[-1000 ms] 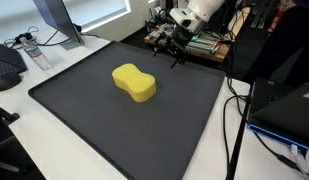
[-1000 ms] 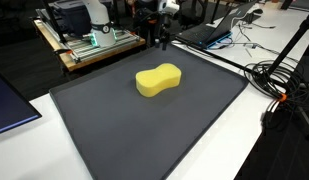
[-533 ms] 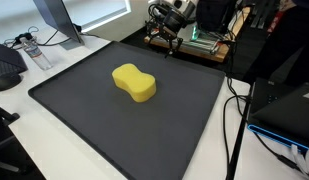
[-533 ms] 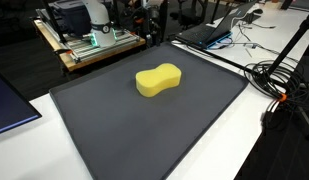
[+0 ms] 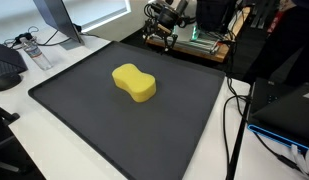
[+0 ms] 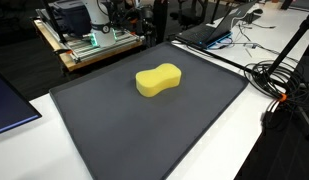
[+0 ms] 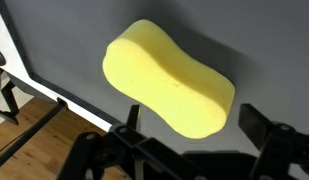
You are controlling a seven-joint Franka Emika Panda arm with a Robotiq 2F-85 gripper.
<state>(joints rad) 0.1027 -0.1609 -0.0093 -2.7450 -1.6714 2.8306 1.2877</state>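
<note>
Wrist view: the yellow sponge [image 7: 169,90] lies on the dark mat [image 7: 54,40], seen between the open, empty hand's fingers [image 7: 131,115]. In an exterior view the hand [image 5: 164,40] hangs over the mat's far edge, well apart from the sponge.

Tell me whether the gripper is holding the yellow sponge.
No, the sponge lies alone on the dark mat, while the gripper hangs open near the mat's far edge, well apart from it.
</note>
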